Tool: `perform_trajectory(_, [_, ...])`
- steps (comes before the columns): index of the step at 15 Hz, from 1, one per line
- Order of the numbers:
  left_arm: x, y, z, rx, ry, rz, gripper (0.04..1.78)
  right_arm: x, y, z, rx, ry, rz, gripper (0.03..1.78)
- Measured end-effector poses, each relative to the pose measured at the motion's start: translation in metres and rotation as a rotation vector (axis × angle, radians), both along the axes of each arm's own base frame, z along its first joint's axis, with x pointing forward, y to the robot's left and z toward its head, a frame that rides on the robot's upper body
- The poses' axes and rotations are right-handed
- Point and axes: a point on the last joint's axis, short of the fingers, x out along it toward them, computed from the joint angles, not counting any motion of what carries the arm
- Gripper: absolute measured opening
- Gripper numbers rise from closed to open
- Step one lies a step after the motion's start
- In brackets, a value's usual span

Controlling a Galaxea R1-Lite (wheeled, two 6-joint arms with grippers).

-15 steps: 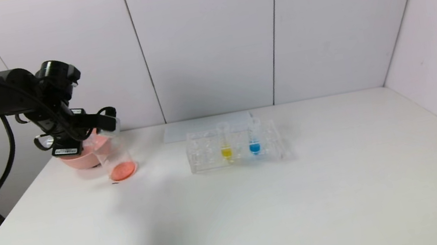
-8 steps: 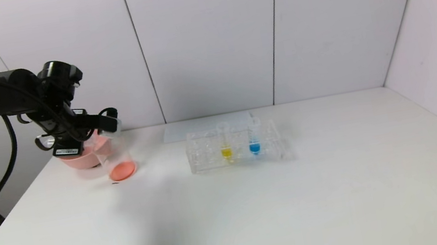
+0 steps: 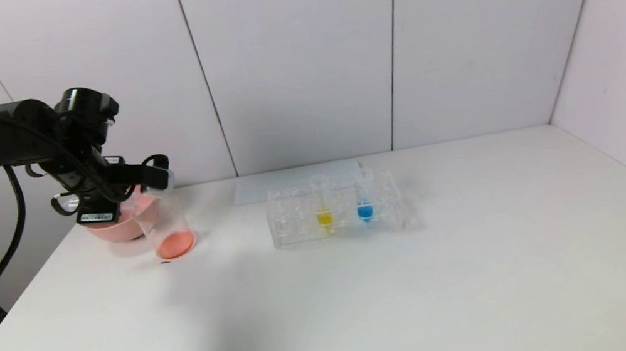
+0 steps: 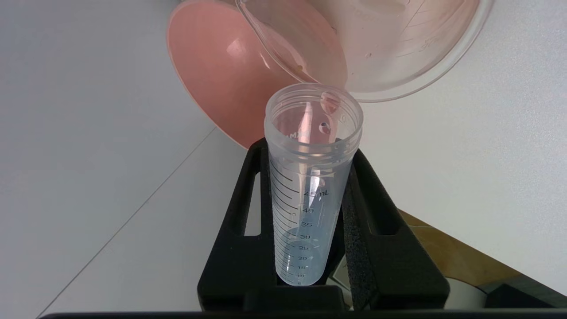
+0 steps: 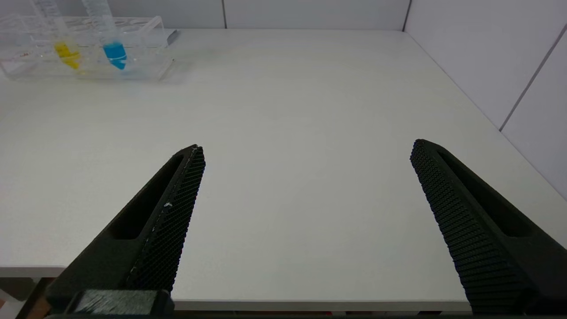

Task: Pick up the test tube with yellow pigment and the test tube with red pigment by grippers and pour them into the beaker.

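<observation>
Test tube with red pigment (image 4: 310, 186) in left hand (image 4: 310, 146)

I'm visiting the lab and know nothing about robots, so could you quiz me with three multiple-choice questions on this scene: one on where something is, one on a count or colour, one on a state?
1. Where is the tube held by the left hand?
A. In the rack
B. Tipped at the beaker's rim
C. Lying flat on the table

2. How many tubes with coloured pigment stand in the rack?
A. One
B. Two
C. Three

3. How is the right hand?
A. Open, holding nothing
C. Shut on the blue tube
B. Shut on the rack

Answers:
1. B: the test tube with red pigment points its mouth at the beaker, which holds red liquid.
2. B: the test tube with yellow pigment and a blue tube.
3. A: its fingers stand wide apart above bare table.
</observation>
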Motion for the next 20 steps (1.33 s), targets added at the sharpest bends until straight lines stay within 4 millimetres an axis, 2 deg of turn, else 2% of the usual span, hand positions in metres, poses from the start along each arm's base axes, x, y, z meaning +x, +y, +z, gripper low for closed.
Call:
perform_trajectory(5, [-0.003,0.000,0.002,0.000,0.008,-0.001,0.45,0.000,0.000,0.000,0.000,0.000,0.000,1.70])
perform_trajectory(10, [-0.011,0.002,0.012,-0.050,-0.011,-0.021,0.45,0.000,0.000,0.000,0.000,0.000,0.000,1.70])
perform_trajectory(15, [-0.014,0.023,0.017,-0.272,-0.042,-0.075,0.45,0.000,0.000,0.000,0.000,0.000,0.000,1.70])
perform_trajectory(18, [-0.014,0.027,0.023,-0.395,-0.076,-0.056,0.45,0.000,0.000,0.000,0.000,0.000,0.000,1.70])
perform_trajectory(20, [-0.015,0.029,0.031,-0.538,-0.120,-0.024,0.45,0.000,0.000,0.000,0.000,0.000,0.000,1.70])
